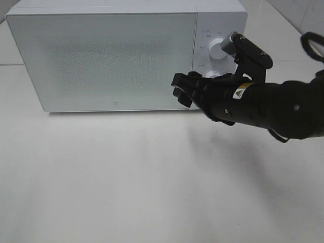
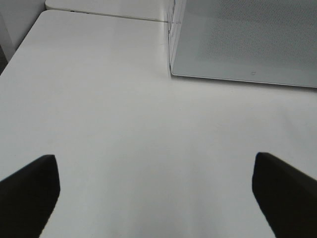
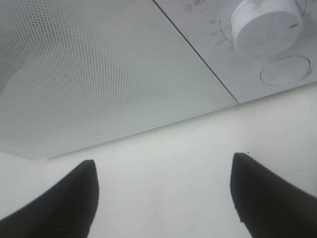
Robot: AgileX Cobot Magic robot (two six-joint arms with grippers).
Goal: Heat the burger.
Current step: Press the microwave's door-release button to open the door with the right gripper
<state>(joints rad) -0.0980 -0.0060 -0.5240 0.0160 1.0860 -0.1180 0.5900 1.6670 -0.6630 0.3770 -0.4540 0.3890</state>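
The burger is out of view; it shows in no frame. The white microwave [image 1: 111, 61] stands at the back of the table with its door shut. It also shows in the left wrist view [image 2: 247, 39] and the right wrist view [image 3: 99, 74]. My right gripper [image 1: 180, 89] is open and empty, close in front of the door's lower right corner, beside the control panel; the right wrist view shows it too [image 3: 163, 166]. My left gripper [image 2: 154, 166] is open and empty over bare table to the left of the microwave, and it is outside the exterior view.
The control panel has an upper knob [image 1: 216, 48] and a lower button [image 1: 212, 75]; the right wrist view shows a knob [image 3: 267, 25] above a round button [image 3: 285, 71]. The white table [image 1: 126, 177] spreads in front of the microwave.
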